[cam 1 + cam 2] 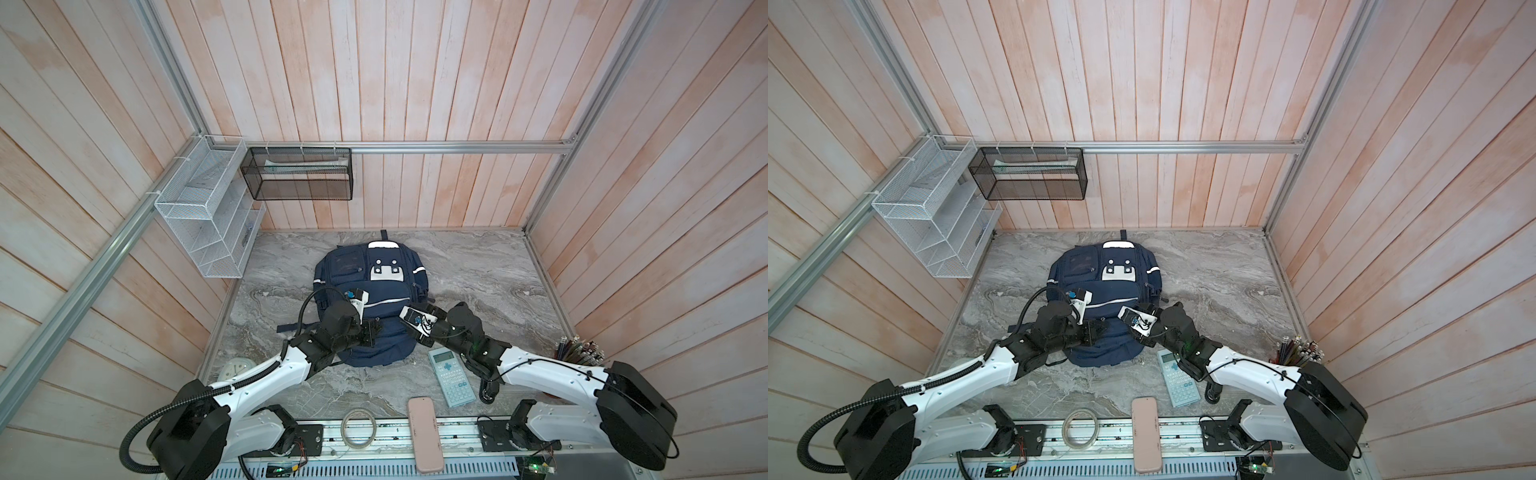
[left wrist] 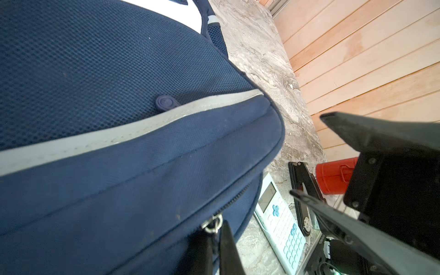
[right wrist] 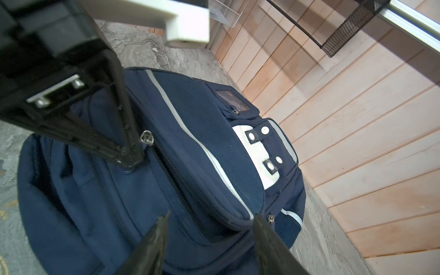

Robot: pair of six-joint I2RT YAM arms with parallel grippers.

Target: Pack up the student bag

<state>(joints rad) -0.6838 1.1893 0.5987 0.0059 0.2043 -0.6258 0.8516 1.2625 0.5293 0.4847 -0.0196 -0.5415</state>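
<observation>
nearest, a pink case across the front rail, tape ring just beside. further in, the student bag flat on the marble table, front pockets up, mid-table toward the back wall. left gripper pinched tight on a zip pull at the bag's lower front. right gripper parted and empty, fingers astride a pocket corner. teal calculator near the bag.
</observation>
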